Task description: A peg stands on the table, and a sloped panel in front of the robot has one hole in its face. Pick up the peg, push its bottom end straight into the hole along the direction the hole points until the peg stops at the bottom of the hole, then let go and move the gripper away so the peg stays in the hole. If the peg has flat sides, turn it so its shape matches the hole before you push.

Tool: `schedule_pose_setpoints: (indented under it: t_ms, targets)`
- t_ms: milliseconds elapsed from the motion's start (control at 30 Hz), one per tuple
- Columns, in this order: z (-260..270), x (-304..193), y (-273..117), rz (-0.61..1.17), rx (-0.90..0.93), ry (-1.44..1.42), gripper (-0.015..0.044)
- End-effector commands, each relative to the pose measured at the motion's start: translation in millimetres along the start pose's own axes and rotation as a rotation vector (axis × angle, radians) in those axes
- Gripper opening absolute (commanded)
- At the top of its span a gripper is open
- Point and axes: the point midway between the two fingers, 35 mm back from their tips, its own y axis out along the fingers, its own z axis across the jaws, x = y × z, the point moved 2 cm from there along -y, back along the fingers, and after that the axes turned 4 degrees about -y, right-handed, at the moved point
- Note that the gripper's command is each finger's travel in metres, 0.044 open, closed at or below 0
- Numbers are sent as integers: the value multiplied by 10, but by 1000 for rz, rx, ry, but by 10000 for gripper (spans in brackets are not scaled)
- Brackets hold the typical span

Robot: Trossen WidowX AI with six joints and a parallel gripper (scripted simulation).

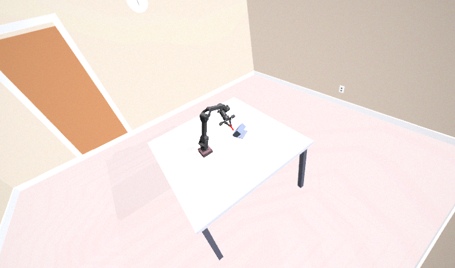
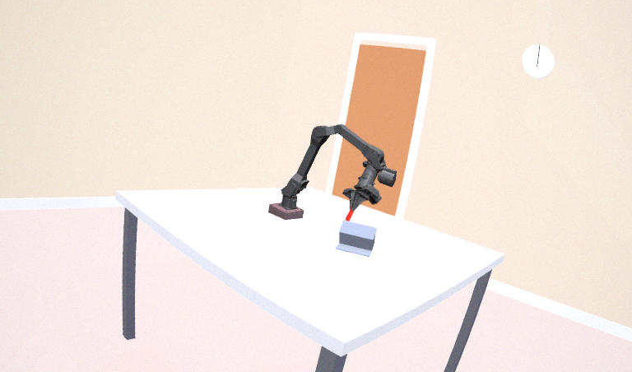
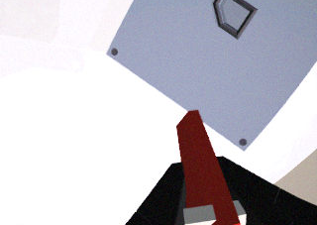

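Note:
My gripper (image 1: 230,124) (image 2: 352,209) is shut on the red peg (image 1: 231,127) (image 2: 349,216) (image 3: 200,166). The peg is tilted, with its free end pointing away from the fingers; that end looks flat-sided in the wrist view. The blue-grey sloped panel (image 1: 239,130) (image 2: 357,230) (image 3: 173,61) stands on the table beside the peg's tip. Its hole (image 3: 235,13) has several straight sides and shows near the top of the wrist view, up and right of the peg's end. The peg is outside the hole. Whether its tip touches the panel cannot be told.
The white table (image 1: 234,171) (image 2: 261,247) carries the arm's reddish base (image 1: 205,151) (image 2: 285,211) and the panel. Dark round dots (image 3: 114,52) (image 3: 243,142) mark two corners of the panel face. The panel's support has a thin foot (image 2: 353,249) on the side away from the arm.

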Motion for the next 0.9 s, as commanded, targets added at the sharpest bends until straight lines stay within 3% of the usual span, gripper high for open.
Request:
schedule_pose_setpoints:
  t_ms: [0,867]
  targets:
    - [5,45,-33,14,-23,-72,0]
    - [75,303,-255,73,-139,-441,0]
